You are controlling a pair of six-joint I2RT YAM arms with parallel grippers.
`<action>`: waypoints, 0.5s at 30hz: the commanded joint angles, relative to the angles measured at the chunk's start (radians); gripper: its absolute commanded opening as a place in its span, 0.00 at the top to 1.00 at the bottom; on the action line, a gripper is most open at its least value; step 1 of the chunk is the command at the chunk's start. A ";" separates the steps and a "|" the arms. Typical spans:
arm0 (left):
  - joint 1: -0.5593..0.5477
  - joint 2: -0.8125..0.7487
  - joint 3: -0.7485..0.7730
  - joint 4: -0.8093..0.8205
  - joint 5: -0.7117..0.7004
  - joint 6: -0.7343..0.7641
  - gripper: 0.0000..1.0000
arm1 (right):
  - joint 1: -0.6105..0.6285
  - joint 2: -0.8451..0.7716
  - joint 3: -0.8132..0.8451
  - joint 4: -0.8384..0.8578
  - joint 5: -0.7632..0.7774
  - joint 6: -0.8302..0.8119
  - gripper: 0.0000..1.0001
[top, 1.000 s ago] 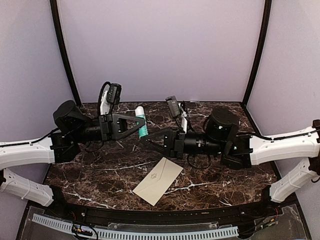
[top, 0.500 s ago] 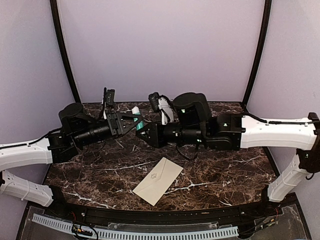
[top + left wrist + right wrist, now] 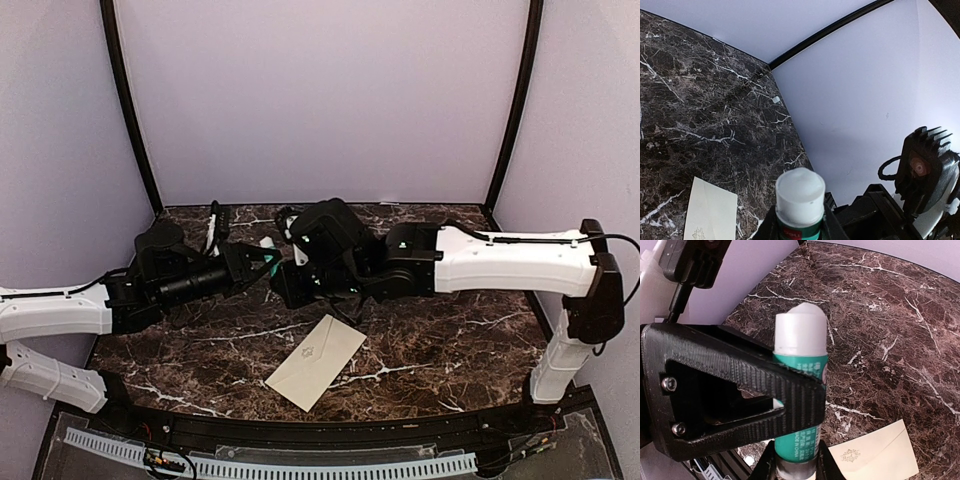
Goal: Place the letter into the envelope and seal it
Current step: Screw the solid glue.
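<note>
Glue stick (image 3: 800, 390) clamped by both: left pincer (image 3: 800, 229) narrowed on green body, right pincer (image 3: 792, 466) narrowed on base. Envelope (image 3: 316, 361) laid flat on surface (image 3: 450, 330) below. Letter not seen. Cap already off: right pincer twists the base to raise the glue, body held rigid.

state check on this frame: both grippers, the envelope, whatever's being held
left gripper, shut on the glue stick
right gripper, shut on the same glue stick's lower end
glue stick, uncapped, held off the table by both grippers
envelope, flat on the table, flap folded down; sealed or not unclear
letter, not in view
</note>
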 commanded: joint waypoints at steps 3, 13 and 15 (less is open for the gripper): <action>-0.033 -0.035 0.016 0.028 0.115 -0.019 1.00 | 0.009 -0.119 -0.119 0.262 -0.083 -0.016 0.70; -0.019 -0.071 0.052 0.128 0.293 0.079 1.00 | -0.051 -0.411 -0.545 0.718 -0.407 0.093 0.31; -0.019 -0.069 0.056 0.173 0.346 0.089 1.00 | -0.058 -0.451 -0.615 0.832 -0.457 0.117 0.29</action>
